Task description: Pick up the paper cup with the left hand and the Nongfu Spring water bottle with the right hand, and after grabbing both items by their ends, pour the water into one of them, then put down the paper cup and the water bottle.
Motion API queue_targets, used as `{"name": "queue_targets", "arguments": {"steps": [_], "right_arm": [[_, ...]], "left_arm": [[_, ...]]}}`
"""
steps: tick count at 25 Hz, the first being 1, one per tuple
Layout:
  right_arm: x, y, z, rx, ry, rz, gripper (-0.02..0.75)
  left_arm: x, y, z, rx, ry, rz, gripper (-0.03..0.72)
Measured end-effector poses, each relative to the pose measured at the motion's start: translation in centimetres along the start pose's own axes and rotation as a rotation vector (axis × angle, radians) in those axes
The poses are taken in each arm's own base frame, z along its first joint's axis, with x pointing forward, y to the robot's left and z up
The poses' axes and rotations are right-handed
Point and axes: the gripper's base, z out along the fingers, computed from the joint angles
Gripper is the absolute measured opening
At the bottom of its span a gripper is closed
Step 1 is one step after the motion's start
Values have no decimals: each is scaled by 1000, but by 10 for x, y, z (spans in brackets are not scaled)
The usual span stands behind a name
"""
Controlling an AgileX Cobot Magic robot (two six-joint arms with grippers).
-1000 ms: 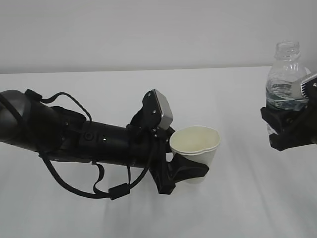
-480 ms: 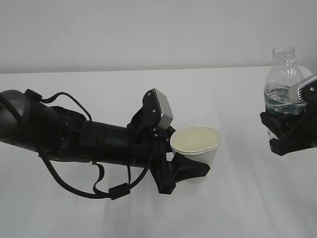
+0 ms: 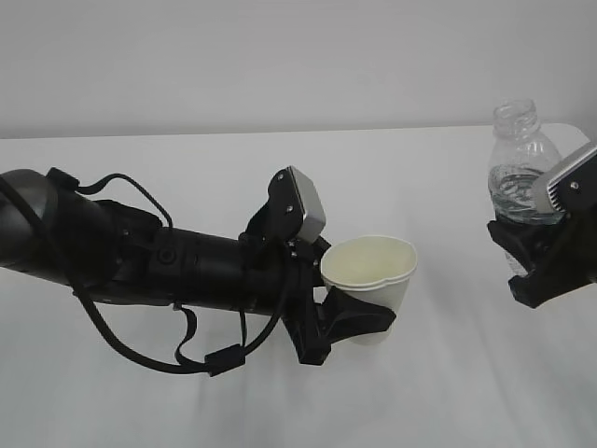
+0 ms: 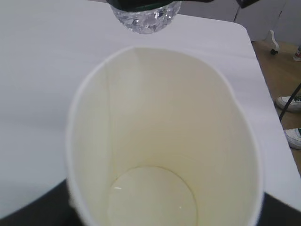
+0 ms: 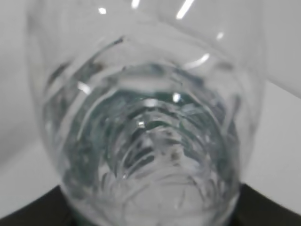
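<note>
Your left hand (image 3: 350, 317), the black arm with looped cables and a grey square plate, has its black fingers clasped around the lower body of the small white paper cup (image 3: 369, 280) with the rolled rim. The cup stands upright, mouth up, lifted off the white table (image 3: 448, 392) near the middle of the exterior view. That view gives you the cup's outside and a slice of its cream-yellow lining. Only the left wrist view looks straight down inside: there the paper cup (image 4: 160, 141) fills the picture, its round base bare apart from a couple of small bright glints near its edge, and whether those are drops you cannot tell.

Your right hand (image 3: 541, 257), the twin black arm with its own grey plate, grips the small clear ribbed plastic Nongfu Spring water bottle (image 3: 519, 168) around its lower half at the right edge of the exterior view. The bottle is held well apart from the cup, higher than it, nearly upright with its capless neck tipped slightly towards the cup. From outside you see the water (image 3: 515, 198) lying low in the clear body, just above the gripper. The right wrist view adds what the others lack: a close look at the bottle's side from slightly above the fingers, ribs ringed one inside another and the liquid shimmering among them
</note>
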Motion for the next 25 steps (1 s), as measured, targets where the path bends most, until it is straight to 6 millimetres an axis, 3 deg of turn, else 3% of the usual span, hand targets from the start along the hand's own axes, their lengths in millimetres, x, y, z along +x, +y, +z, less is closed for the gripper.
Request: {"name": "queue_targets", "arguments": {"steps": [25], "right_arm": [[-4, -3, 2, 5, 7, -388, 391]], "left_arm": [[-6, -4, 0, 49, -64, 0, 421]]}}
